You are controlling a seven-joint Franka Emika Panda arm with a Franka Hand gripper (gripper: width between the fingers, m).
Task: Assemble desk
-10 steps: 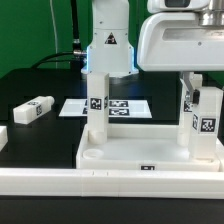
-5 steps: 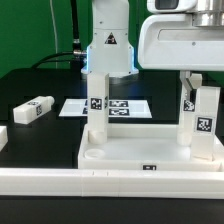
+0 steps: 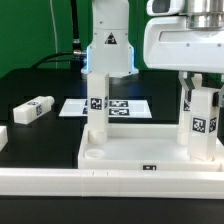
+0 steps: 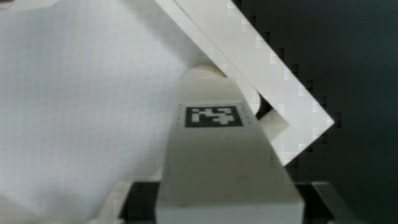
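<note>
marker board: flat on black table | white rail: front edge

So the desk top lies flat on the surface, right behind the long rail at the front edge. One leg stands upright in its corner on the exterior view's left, two more legs stand on the right. The claw sits over the nearer right leg. The marker board lies behind the top. A loose leg lies far left.
</note>
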